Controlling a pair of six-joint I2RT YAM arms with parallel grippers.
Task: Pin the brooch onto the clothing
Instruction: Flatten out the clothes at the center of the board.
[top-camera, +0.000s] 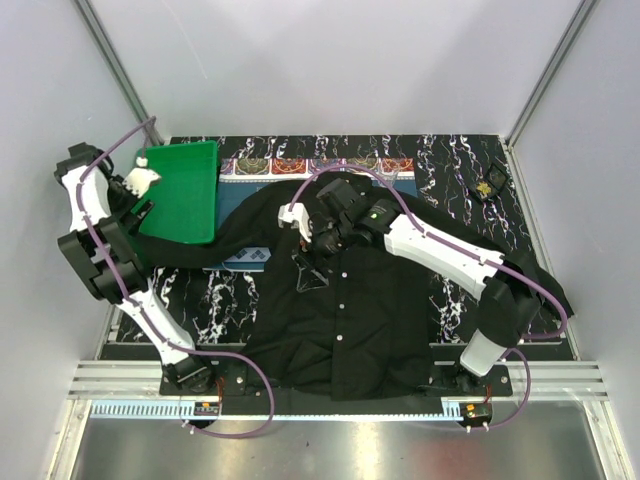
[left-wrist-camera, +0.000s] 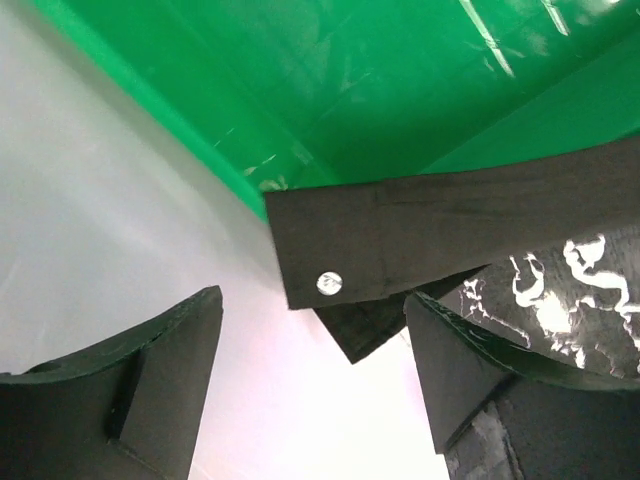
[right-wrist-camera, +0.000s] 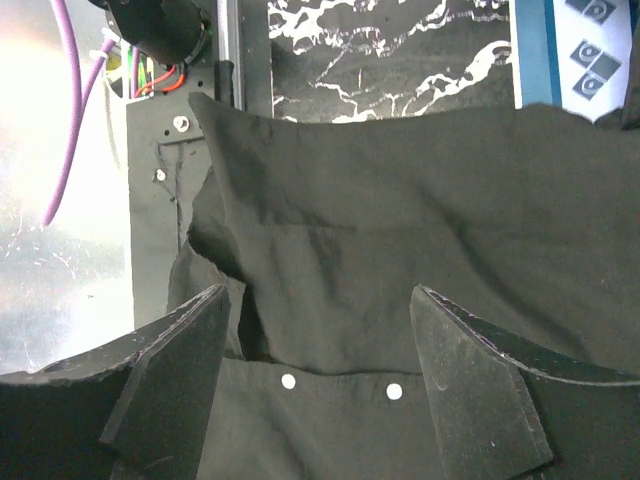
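Note:
The clothing is a black button-up shirt (top-camera: 340, 300) spread flat in the middle of the table. My right gripper (top-camera: 312, 246) hovers over its upper chest, open, with only black cloth (right-wrist-camera: 400, 230) and two white buttons between the fingers (right-wrist-camera: 170, 370). A tiny golden thing that looks like the brooch (top-camera: 490, 186) lies on the mat at the far right, away from both grippers. My left gripper (top-camera: 143, 208) is open at the left sleeve's cuff (left-wrist-camera: 420, 230), which lies on the green board. Nothing sits between its fingers (left-wrist-camera: 460, 360).
A green board (top-camera: 185, 190) lies at the back left, partly under the sleeve. A blue patterned placemat (top-camera: 300, 165) shows behind the collar. The black marbled table mat (top-camera: 460, 170) ends at a metal rail (top-camera: 330, 385) in front. White walls close in on both sides.

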